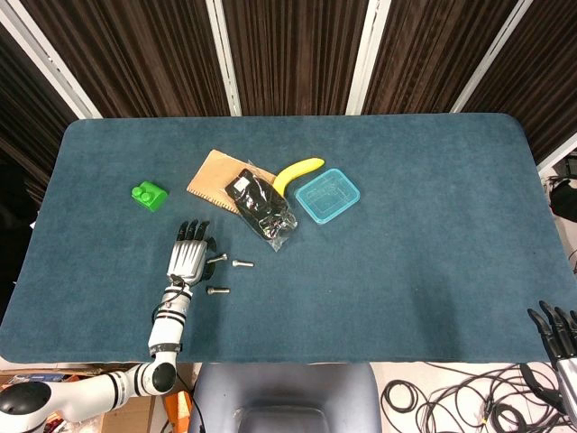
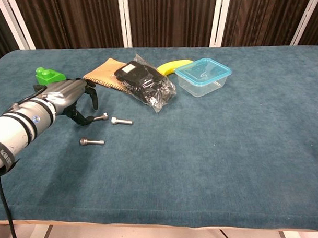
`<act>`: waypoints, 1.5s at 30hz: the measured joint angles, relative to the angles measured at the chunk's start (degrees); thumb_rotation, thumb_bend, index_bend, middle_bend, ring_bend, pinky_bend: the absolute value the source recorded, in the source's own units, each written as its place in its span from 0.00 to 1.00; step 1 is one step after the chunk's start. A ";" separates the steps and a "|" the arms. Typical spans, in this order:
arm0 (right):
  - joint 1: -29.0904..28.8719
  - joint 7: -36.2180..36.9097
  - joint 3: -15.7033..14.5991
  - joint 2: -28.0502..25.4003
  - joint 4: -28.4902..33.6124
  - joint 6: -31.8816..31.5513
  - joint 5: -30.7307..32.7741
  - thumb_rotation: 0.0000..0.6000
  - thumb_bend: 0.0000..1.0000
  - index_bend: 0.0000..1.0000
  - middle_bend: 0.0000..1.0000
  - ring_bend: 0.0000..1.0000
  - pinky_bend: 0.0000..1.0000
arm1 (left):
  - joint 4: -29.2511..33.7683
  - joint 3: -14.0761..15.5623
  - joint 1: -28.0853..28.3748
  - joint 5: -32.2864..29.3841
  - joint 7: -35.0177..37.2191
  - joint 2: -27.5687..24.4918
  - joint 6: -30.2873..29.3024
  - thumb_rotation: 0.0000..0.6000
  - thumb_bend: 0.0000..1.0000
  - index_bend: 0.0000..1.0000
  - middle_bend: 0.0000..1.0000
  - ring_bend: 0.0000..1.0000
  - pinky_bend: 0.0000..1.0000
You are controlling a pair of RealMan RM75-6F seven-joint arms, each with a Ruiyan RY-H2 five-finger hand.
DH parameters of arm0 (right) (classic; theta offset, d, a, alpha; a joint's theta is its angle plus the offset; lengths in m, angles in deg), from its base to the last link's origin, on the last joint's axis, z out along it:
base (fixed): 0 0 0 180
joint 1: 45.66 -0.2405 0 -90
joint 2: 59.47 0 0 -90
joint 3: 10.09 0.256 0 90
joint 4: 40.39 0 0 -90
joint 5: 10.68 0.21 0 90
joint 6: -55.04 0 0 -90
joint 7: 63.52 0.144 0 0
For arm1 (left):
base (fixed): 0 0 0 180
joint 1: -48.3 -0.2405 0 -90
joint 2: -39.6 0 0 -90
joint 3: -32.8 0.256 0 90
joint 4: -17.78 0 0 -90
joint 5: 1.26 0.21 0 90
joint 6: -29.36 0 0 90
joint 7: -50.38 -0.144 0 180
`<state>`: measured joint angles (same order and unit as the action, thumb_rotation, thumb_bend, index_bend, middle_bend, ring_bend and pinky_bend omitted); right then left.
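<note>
- Left hand: nearest the chest camera, over the near-left part of the desk. Palm down, fingers curled downward and a little apart, nothing in its grasp. The thumb side hangs beside the nearest bolt, and whether it touches is not clear. Judged to be placed for working on the bolts, since all three lie within its reach.
- Bolt by the thumb: lying flat, close against the hand on its right side.
- Second bolt: lying flat, just beside the first and farther from the hand.
- Third bolt: lying flat, nearer the front edge, beside the wrist.
- Green toy block: toward the left edge, beyond the hand, apart from it.
- Corrugated cardboard piece: flat, mid-desk towards the far edge; serves as an underlay for the bag.
- Clear plastic bag with a black item inside: lies partly on the cardboard, its far end touching or overlapping the banana.
- Banana: behind the bag, between it and the box.
- Clear lunch box with blue lid: upright, closed, apparently empty, just right of the banana.
- Right hand: off the near-right corner, beyond the desk's edge, fingers straight and spread, holding nothing; judged parked.
</note>
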<state>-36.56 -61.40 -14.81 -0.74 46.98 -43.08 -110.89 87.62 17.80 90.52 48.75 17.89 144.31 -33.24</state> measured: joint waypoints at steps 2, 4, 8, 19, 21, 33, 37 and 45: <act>0.03 -0.13 -0.04 0.02 -0.04 -0.02 0.00 1.00 0.29 0.00 0.00 0.00 0.04 | -0.19 0.04 -0.06 -0.08 0.02 0.07 0.17 1.00 0.35 0.48 0.10 0.00 0.00; 0.21 -0.11 -0.10 0.05 -0.18 -0.08 0.27 1.00 0.29 0.00 0.00 0.00 0.04 | -0.70 0.12 -0.07 -0.19 0.13 0.30 0.59 1.00 0.35 0.48 0.10 0.00 0.00; 0.55 0.67 -0.06 0.08 -0.45 -0.84 0.45 1.00 0.29 0.00 0.00 0.00 0.04 | -1.69 0.38 -0.12 -0.31 0.56 0.85 1.50 1.00 0.35 0.48 0.10 0.00 0.00; 0.38 0.35 -0.08 0.14 -0.46 -0.53 0.32 1.00 0.29 0.00 0.00 0.00 0.04 | -3.09 0.23 -0.21 -0.68 0.47 1.23 2.26 1.00 0.35 0.53 0.10 0.00 0.00; 0.43 0.32 -0.09 0.17 -0.48 -0.63 0.31 1.00 0.29 0.00 0.00 0.00 0.04 | -3.38 0.16 -0.22 -0.82 0.54 1.25 2.52 1.00 0.35 0.54 0.10 0.00 0.00; 0.54 0.43 -0.12 0.23 -0.57 -0.88 0.27 1.00 0.29 0.00 0.00 0.00 0.04 | -4.26 -0.13 -0.14 -0.54 1.03 1.32 3.18 1.00 0.38 0.57 0.10 0.00 0.00; 0.58 0.57 -0.13 0.19 -0.64 -0.98 0.23 1.00 0.29 0.00 0.00 0.00 0.04 | -4.11 -0.32 -0.09 -0.60 0.70 1.13 3.04 1.00 0.40 0.58 0.10 0.00 0.00; 0.62 0.74 -0.16 0.15 -0.68 -1.14 0.11 1.00 0.29 0.00 0.00 0.00 0.04 | -2.45 -0.97 0.11 -0.20 0.01 0.19 1.88 1.00 0.40 0.58 0.10 0.00 0.00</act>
<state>-35.94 -60.66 -14.98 -0.59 46.30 -44.22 -110.78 85.17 16.83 90.63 48.55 17.91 144.50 -31.36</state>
